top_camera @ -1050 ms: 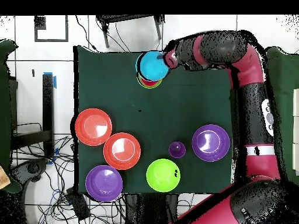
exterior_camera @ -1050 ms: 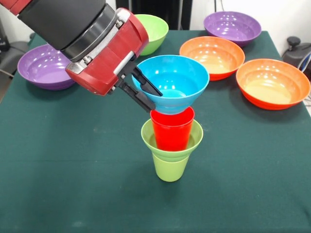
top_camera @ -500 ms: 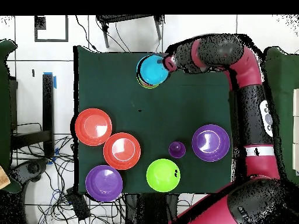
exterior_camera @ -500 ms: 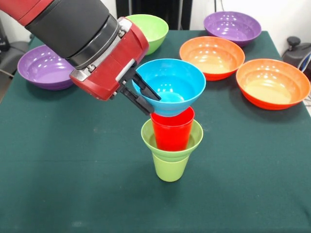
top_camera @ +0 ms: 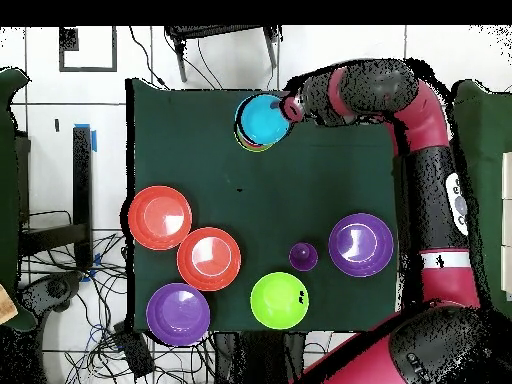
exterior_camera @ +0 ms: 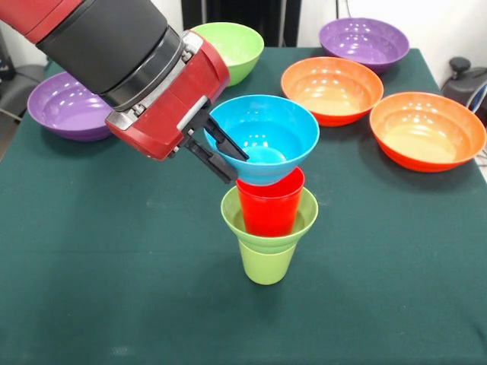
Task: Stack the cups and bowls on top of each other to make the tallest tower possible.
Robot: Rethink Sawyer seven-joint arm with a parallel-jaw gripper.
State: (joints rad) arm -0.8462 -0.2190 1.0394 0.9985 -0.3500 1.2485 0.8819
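My jaws are gripping the blue bowl (exterior_camera: 262, 137) by its rim; I am centring it level on the red cup (exterior_camera: 269, 204).

Bright, even light falls from above; soft, faint shadows lie on the green table (exterior_camera: 91, 251). The orange bowls (exterior_camera: 428, 131) carry pale glare inside (the blue bowl (exterior_camera: 262, 137) too). Front view is crisp throughout.
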